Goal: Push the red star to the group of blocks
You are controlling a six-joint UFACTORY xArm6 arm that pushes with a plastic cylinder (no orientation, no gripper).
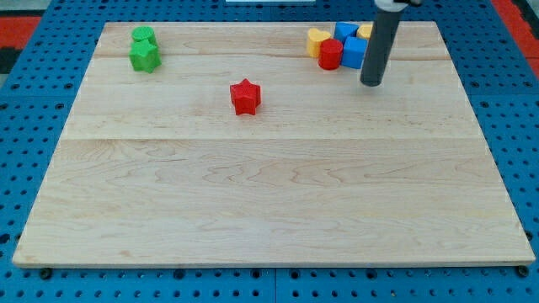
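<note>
Meanwhile, your arm carries no claw, only a rod, so nothing spreads, closes or pinches; my tip rests on the wooden board just right of the cluster — red block, blue blocks, yellow blocks — apparently touching none. You find the red star well off to the tip's left and slightly lower, alone; judged from here, you must circle to its far left side before pushing rightward. Two green blocks sit farther left still
</note>
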